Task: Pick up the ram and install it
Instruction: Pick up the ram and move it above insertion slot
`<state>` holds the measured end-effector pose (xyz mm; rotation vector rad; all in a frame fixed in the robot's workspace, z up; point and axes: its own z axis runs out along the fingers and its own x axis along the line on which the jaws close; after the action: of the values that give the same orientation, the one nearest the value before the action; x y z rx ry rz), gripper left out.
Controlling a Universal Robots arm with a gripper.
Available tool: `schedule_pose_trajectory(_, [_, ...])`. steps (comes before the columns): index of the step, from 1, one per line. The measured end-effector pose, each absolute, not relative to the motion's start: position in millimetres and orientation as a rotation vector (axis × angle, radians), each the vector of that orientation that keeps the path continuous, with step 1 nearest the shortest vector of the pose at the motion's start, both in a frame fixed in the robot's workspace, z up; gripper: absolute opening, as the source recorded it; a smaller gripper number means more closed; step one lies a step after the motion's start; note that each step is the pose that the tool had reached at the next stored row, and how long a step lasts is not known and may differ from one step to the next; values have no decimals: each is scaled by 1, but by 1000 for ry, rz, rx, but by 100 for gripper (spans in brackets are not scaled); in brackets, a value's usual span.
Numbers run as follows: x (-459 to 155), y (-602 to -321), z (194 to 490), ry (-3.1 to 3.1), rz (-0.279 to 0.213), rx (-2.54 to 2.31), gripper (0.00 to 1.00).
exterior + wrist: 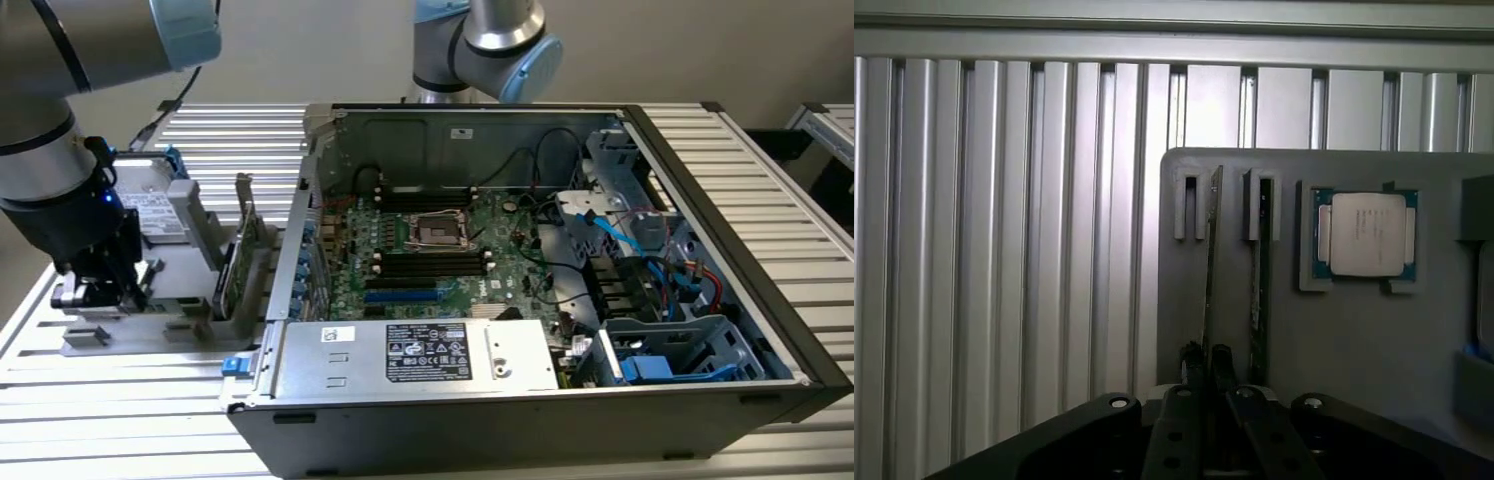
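Observation:
Of two green ram sticks, one stands on edge in a slot of a grey holder (1354,340) and the other is lifted out of its slot. My gripper (1207,358) is shut on the middle of the lifted ram stick (1211,260), with a dark finger on each side of it. The second stick (1258,270) stands free right beside it. In the exterior view my gripper (104,298) hangs low over the same holder (160,310) at that view's left, outside the open computer case (534,390). Inside the case, the motherboard's black memory slots (430,263) lie bare.
A processor chip (1361,233) rests in a pocket of the holder beside the sticks. An upright expansion card (244,250) with a metal bracket stands in the holder, on the side toward the case. Cables and a drive cage (667,350) crowd the case's right side. The table (120,410) is ribbed aluminium.

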<state>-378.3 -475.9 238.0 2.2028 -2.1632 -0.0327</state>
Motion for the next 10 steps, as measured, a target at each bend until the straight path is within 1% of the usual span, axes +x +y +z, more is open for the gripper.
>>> schedule_pose_trajectory(10, [-378, -475, 257, -2167, -33, 2199, 13])
